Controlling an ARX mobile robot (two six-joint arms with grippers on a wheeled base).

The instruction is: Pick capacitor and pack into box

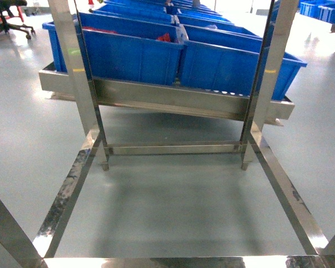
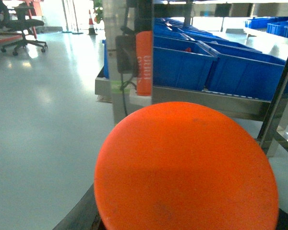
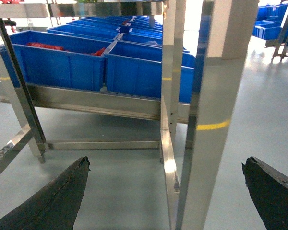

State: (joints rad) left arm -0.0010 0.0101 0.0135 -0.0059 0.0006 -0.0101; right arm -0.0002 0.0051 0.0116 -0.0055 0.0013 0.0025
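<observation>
In the left wrist view the round orange end of a capacitor (image 2: 187,167) fills the lower frame, right in front of the camera. It hides most of my left gripper's jaws; one dark finger (image 2: 81,215) shows along its lower left edge and the other's edge at the lower right corner. A polished steel post mirrors the capacitor as an upright orange cylinder (image 2: 144,62). My right gripper (image 3: 165,167) is open, its two black fingertips (image 3: 79,167) wide apart over the grey floor with nothing between them. Neither gripper shows in the head view. The box is out of view.
Rows of blue plastic bins (image 1: 134,53) sit on a low steel rack (image 1: 167,97). Upright steel posts (image 1: 72,61) and floor rails (image 1: 67,195) frame the space ahead. A steel post (image 3: 216,96) stands close before my right gripper. An office chair (image 2: 21,24) stands far left.
</observation>
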